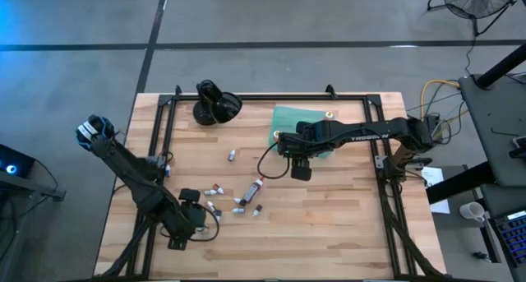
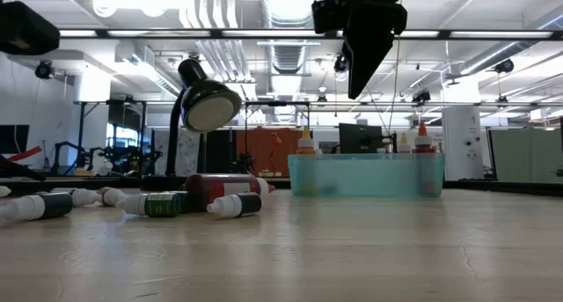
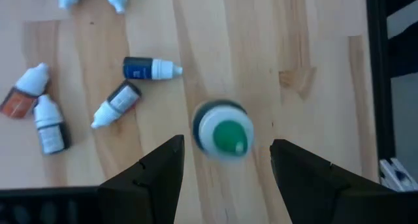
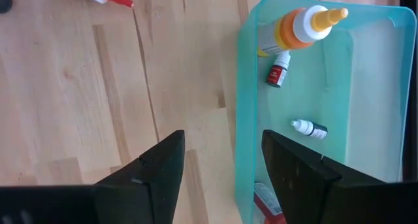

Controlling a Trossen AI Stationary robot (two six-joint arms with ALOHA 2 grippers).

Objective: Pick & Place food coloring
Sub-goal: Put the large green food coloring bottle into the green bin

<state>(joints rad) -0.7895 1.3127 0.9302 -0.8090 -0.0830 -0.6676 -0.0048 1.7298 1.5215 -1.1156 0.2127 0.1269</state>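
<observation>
My left claw (image 3: 225,160) hangs low over the pale wooden worktop (image 1: 329,224), fingers spread wide and holding nothing. Directly between the two fingers stands a small upright food-coloring bottle with a green cap (image 3: 224,129), seen cap-on. I judge I am placed this way to close on it, since it is the one bottle standing square to my fingers.

Beyond the left claw several more tiny bottles lie on their sides: a dark-blue-labelled one with a white tip (image 3: 150,68), a grey-labelled one (image 3: 116,103) just beside it, and an orange-labelled one (image 3: 25,93) touching another grey one (image 3: 49,124).

My right claw (image 4: 222,155) is also spread wide and empty, hovering over the near wall of the translucent teal plastic tray (image 4: 243,119). Inside the tray, beyond that claw, lie an orange-capped bottle (image 4: 300,28), a small red-labelled bottle (image 4: 278,72) and a small dark bottle with a white tip (image 4: 309,129). I take these as already placed, with the scattered ones outstanding.

The high view shows both arms together and a glossy black rounded object (image 1: 215,104) at the worktop's far edge. The low view shows the tray's shallow wall height and the right claw raised clear above it. Only the wrist views show the claw gaps.
</observation>
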